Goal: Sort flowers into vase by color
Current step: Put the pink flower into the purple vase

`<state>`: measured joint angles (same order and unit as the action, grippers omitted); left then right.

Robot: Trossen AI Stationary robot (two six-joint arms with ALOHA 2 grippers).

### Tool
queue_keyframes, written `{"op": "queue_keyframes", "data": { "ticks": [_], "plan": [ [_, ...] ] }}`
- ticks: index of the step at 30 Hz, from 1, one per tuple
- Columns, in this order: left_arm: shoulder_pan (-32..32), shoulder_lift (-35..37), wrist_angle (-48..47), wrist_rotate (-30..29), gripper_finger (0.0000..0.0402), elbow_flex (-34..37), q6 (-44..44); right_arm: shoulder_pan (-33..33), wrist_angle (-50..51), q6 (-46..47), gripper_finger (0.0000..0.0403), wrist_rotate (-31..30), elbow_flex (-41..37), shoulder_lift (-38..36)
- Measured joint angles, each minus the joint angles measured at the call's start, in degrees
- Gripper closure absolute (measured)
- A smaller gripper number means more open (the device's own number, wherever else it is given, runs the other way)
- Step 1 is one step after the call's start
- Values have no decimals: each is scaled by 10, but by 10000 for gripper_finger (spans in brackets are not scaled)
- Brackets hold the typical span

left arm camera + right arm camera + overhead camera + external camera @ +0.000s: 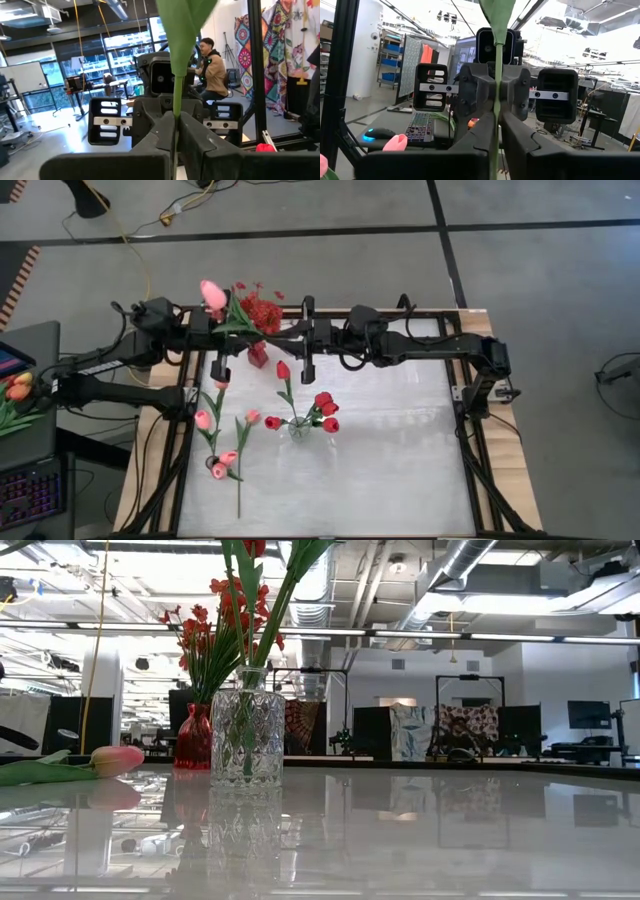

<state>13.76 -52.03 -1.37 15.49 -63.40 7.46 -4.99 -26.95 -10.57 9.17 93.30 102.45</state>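
A pink tulip (212,294) with a long green stem (238,320) stands high above the table's far part, between my two grippers. My left gripper (248,330) comes from the left and my right gripper (282,332) from the right; the left is shut on that stem, and the right is opening around it. A red vase (258,356) with a spray of red blossoms (205,635) stands just below them. A glass vase (247,725) at mid-table holds red tulips (325,410). More pink tulips (222,465) lie flat on the table at the left. The low view shows neither gripper. My left gripper pinches the thin green stem (176,107) between its two fingers, below a broad leaf (182,30). The fingers come about level from the table's left and lie across the stem. The stem stands upright, lifted clear of the table. My right gripper is opening, with the same stem (496,100) between its two fingers. These fingers come about level from the table's right, across the stem and facing the left gripper. The stem stands upright between the fingers.
The two vases stand under and near the grippers. A black frame (470,430) borders the table. Left of the table is a side desk with a keyboard (28,492) and orange flowers (15,390). A person (212,70) sits in the room behind.
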Motion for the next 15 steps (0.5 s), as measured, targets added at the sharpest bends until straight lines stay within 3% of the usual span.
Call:
{"op": "queue_keyframes", "data": {
  "ticks": [6,11,15],
  "plan": [
    [0,3,-2,1,400,0,0,0,5,0,300,0,0,0],
    [0,28,-12,-5,400,0,0,0,58,0,240,0,0,-8],
    [0,61,-92,-27,400,-27,0,-5,111,0,191,0,0,-36]
  ]
}}
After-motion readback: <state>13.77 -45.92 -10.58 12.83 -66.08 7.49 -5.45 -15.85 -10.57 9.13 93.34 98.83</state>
